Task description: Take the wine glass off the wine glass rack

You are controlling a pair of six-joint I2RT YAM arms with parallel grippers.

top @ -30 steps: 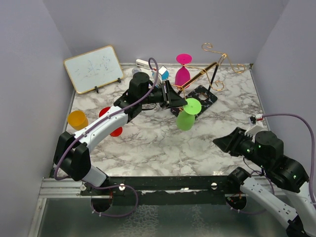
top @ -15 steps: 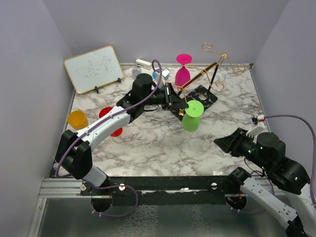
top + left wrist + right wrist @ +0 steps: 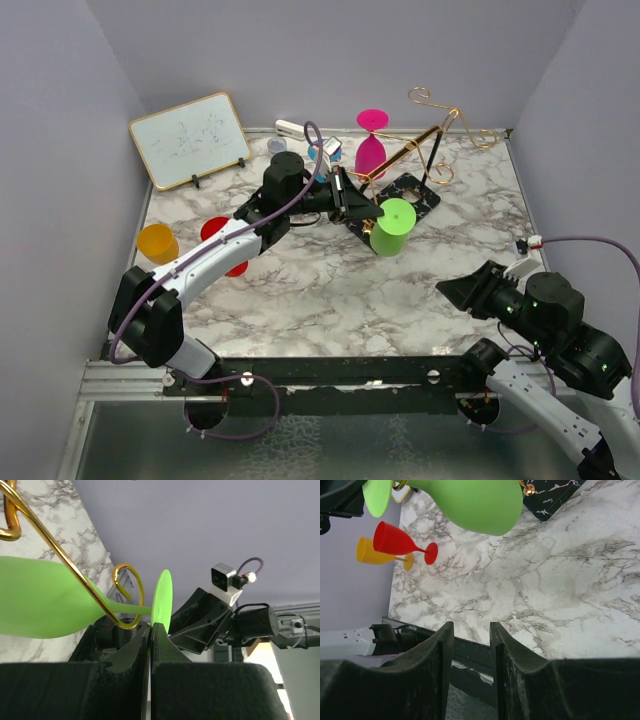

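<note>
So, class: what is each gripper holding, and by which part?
Left gripper pinches the green wine glass by the rim of its foot; right gripper is open, holding nothing.

Green wine glass (image 3: 392,226) tilted sideways, stem inside scroll of gold wire rack (image 3: 412,147), probably resting there.

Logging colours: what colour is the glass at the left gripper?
The wine glass is green; clearest from right wrist.

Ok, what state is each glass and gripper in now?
green wine glass: tilted, stem inside a curl of the wine glass rack.
pink wine glass: hanging upside down.
red glass: standing upright.
orange glass: standing upright.
left gripper: shut on green glass's foot.
right gripper: open, empty.
</note>
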